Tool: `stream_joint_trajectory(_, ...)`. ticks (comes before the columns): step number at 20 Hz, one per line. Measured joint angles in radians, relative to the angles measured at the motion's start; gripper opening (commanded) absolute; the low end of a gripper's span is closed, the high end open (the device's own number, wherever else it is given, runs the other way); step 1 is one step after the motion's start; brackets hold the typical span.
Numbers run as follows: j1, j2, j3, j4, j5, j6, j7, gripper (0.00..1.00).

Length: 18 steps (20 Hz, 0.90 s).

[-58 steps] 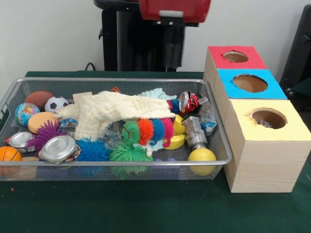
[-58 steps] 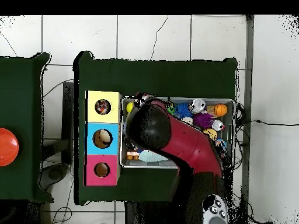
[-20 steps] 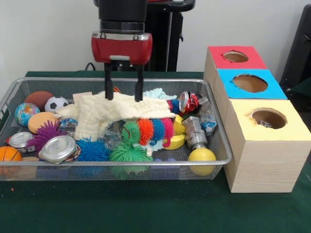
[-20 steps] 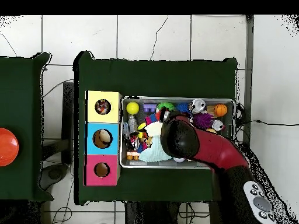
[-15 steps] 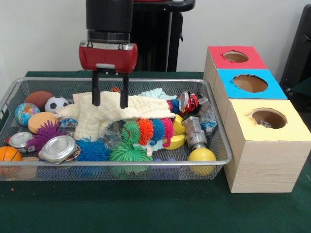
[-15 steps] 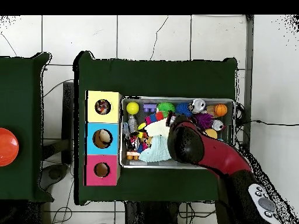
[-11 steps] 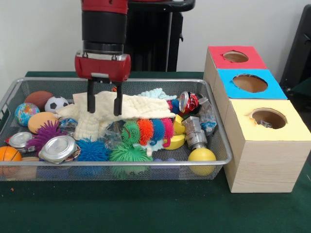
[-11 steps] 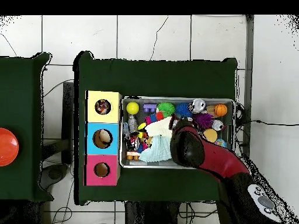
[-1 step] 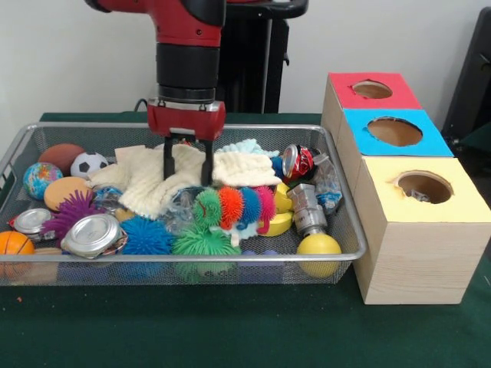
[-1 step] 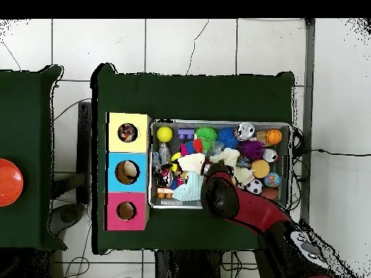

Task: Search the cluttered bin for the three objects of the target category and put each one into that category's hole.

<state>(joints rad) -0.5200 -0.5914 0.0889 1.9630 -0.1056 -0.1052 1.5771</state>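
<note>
Even, soft indoor light with faint shadows, a small glare on the metal lid [image 9: 93, 232], focus reasonably clear.

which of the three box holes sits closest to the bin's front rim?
The hole in the yellow-topped box. In the front view it sits lowest, level with the bin's front corner; the blue-topped box and red-topped box stand further back.
</note>
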Motion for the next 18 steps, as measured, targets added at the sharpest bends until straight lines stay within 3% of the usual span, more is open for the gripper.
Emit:
stream_joint_trajectory(7,0.103,-0.048,-0.083,0.060,0.038,0.000,0.000,1.00)
stream_joint_trajectory(18,0.238,-0.162,-0.183,0.063,0.101,0.065,0.000,1.00)
